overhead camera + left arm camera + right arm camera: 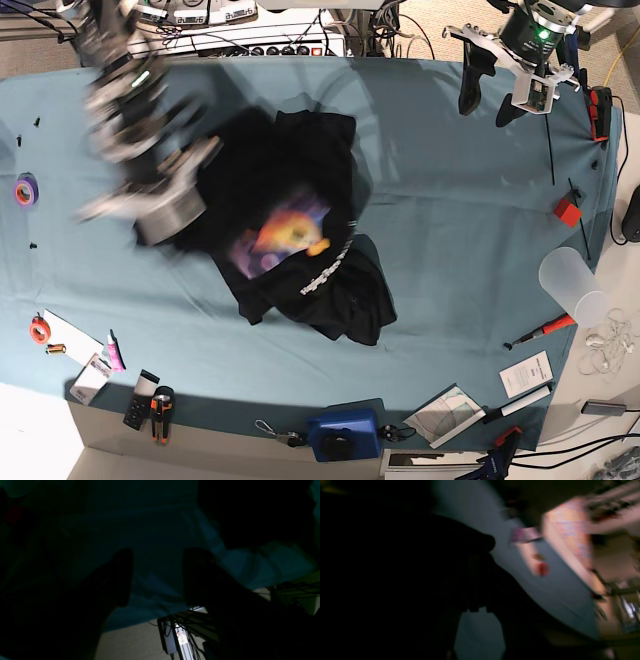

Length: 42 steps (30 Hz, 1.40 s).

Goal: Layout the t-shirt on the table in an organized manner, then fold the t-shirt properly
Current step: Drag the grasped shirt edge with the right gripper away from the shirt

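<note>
The bench (pixel 450 220) is wide and covered with teal cloth, and it fills most of the base view. The shirt (pixel 290 170) lies crumpled on its left-centre part, black, with the orange and purple print (pixel 285 232) facing up and a line of white letters below it. One part of the cloth spreads toward the near edge. The right arm (pixel 135 130) is on the left of the base view and is very blurred by motion; it reaches over the left edge of the shirt. Its pincer (pixel 480 547) looks dark in the wrist view, the two fingers seem pressed together, and black cloth seems to be between them, so it appears clamped on the shirt, though the blur makes this not fully sure. The left arm (pixel 525 45) stands at the far right corner, well apart from the shirt. The left pincer (pixel 157 577) has its fingers (pixel 122 577) spread with a clear gap, nothing is between them, and only the teal cloth shows below. Near the right edge stand a clear cup (pixel 572 285) and a small red block (pixel 568 211). A purple tape roll (pixel 25 188) lies near the left edge, and a blue box (pixel 345 432) sits at the near edge.
</note>
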{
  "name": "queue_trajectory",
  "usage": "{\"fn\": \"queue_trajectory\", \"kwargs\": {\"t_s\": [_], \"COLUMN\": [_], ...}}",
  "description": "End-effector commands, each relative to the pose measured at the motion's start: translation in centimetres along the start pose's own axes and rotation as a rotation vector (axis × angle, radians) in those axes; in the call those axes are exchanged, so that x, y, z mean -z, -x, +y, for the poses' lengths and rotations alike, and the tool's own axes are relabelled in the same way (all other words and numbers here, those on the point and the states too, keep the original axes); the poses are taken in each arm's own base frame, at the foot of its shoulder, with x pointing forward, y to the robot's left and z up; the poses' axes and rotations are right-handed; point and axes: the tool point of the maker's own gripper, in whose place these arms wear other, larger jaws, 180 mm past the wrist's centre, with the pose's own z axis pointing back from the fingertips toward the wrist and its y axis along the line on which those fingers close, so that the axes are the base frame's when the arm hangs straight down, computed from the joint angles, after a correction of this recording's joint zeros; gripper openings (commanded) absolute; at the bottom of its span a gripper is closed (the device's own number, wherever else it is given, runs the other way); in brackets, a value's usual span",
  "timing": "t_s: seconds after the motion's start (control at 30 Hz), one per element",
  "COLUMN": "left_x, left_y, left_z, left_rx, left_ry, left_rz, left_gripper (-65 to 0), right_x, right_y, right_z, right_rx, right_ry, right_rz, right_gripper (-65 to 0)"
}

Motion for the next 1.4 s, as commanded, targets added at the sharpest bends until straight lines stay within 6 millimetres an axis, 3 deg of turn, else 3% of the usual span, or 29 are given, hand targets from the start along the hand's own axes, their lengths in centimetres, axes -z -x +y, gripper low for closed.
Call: {"fn": "queue_trajectory", "kwargs": {"t_s": [0.0,0.1,0.17,0.4,0.5,0.57,0.77,0.87,1.0,1.27,1.37], "left_x": [-0.3,-0.3,-0.3,-0.3,-0.3,-0.3,-0.3,-0.3,-0.3,-0.3,-0.3], "left_y": [-0.8,-0.8,-0.9,-0.9,-0.9,-0.9,-1.1,-1.1,-1.1,-1.1,-1.1], "left_z": [-0.3,-0.3,-0.3,-0.3,-0.3,-0.3,-0.4,-0.4,-0.4,-0.4,-0.4], "left_rx": [0.002,0.002,0.002,0.002,0.002,0.001,-0.011,-0.011,-0.011,-0.011,-0.011], "left_ry": [0.010,0.010,0.010,0.010,0.010,0.010,0.018,0.018,0.018,0.018,0.018], "left_rz": [-0.034,-0.034,-0.035,-0.035,-0.035,-0.036,-0.047,-0.046,-0.045,-0.045,-0.046], "left_gripper": [-32.4,-32.4,-32.4,-32.4,-32.4,-32.4,-32.4,-32.4,-32.4,-32.4,-32.4], "right_x": [0.3,2.0,3.6,10.7,13.5,15.1,18.7,19.2,19.0,17.8,16.1], "right_y": [-1.0,-0.1,0.8,5.0,6.0,5.6,1.6,0.7,-0.1,-2.5,-3.0], "right_z": [-2.6,-6.2,-7.5,-8.1,-8.9,-9.0,-9.5,-8.5,-7.8,-13.4,-13.9], "right_rx": [0.023,0.143,0.195,0.372,0.442,0.477,0.594,0.619,0.621,0.654,0.649], "right_ry": [0.067,0.116,0.102,-0.033,-0.057,-0.087,-0.128,-0.181,-0.254,-0.227,-0.297], "right_rz": [-0.048,-0.047,-0.034,0.059,0.086,0.076,-0.001,0.037,0.069,0.019,0.027], "right_gripper": [-65.0,-65.0,-65.0,-65.0,-65.0,-65.0,-65.0,-63.6,-40.9,-39.8,-39.9]}}
